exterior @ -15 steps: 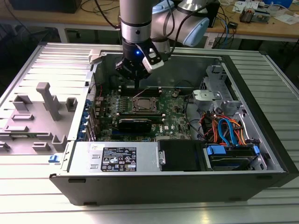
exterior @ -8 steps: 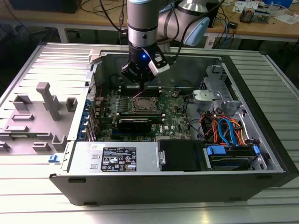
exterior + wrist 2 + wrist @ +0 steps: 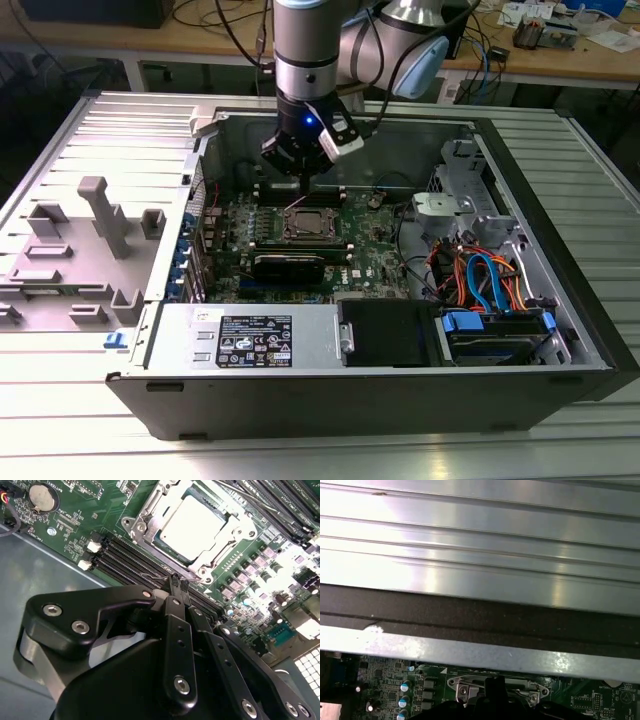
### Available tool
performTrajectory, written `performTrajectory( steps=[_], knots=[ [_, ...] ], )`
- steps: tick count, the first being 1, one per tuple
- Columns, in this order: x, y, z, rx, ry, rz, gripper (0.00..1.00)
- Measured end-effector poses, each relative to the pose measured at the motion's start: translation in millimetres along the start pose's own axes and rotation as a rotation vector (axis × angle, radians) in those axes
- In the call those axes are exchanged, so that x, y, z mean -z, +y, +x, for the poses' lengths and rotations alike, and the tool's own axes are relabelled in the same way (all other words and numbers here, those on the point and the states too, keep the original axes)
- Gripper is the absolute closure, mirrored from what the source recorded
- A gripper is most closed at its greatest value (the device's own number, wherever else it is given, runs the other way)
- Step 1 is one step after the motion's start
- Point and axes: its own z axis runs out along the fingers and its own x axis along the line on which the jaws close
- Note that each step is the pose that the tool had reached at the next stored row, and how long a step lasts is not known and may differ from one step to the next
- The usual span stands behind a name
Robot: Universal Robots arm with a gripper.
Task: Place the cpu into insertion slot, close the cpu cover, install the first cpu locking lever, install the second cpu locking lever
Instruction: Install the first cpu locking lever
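Observation:
The cpu, a flat silver-grey square, lies in the insertion slot on the green board. The shiny cpu cover lies flat around it as a frame. My gripper is shut, its black fingertips just off the socket's edge beside the memory slots. A thin wire locking lever runs up to the tips; I cannot tell whether it is pinched. In the exterior view the gripper hangs just behind the socket, where a thin lever stands raised. The first wrist view catches the cover's edge behind the dark fingers.
Long black memory slots flank the socket, and a coin battery sits further off. In the case are a grey drive cage, coloured cables and a power supply. Grey fixtures stand at the exterior view's left.

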Motion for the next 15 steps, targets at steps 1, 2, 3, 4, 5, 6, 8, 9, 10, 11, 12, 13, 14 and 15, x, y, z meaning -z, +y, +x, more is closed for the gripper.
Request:
performTrajectory(
  steps=[1, 2, 3, 4, 5, 6, 8, 9, 10, 11, 12, 13, 14, 15],
  knots=[
    [-0.2, 0.4, -0.2, -0.002, 0.0001, 0.0010, 0.89],
    [-0.5, 0.9, -0.2, -0.005, 0.0001, 0.0015, 0.89],
    [-0.8, 1.3, -0.3, -0.009, -0.0001, 0.0018, 0.89],
    [-0.9, 1.8, -0.4, -0.012, -0.0001, 0.0023, 0.89],
    [-1.1, 2.2, -0.5, -0.015, -0.0003, 0.0025, 0.89],
    [-1.2, 2.5, -0.6, -0.016, -0.0003, 0.0025, 0.89],
    [-1.5, 3.4, -0.7, -0.016, -0.0004, 0.0026, 0.89],
    [-2.0, 3.7, -0.9, -0.016, -0.0004, 0.0025, 0.89],
    [-2.6, 3.9, -1.2, -0.016, -0.0003, 0.0026, 0.89],
    [-3.2, 4.0, -1.5, -0.016, -0.0003, 0.0025, 0.89],
    [-3.7, 3.9, -1.8, -0.016, -0.0003, 0.0025, 0.89],
    [-4.3, 3.9, -2.3, -0.016, -0.0003, 0.0025, 0.89],
    [-4.8, 3.8, -2.7, -0.016, -0.0003, 0.0025, 0.89],
    [-5.4, 3.7, -3.4, -0.016, -0.0003, 0.0026, 0.89]
  ],
)
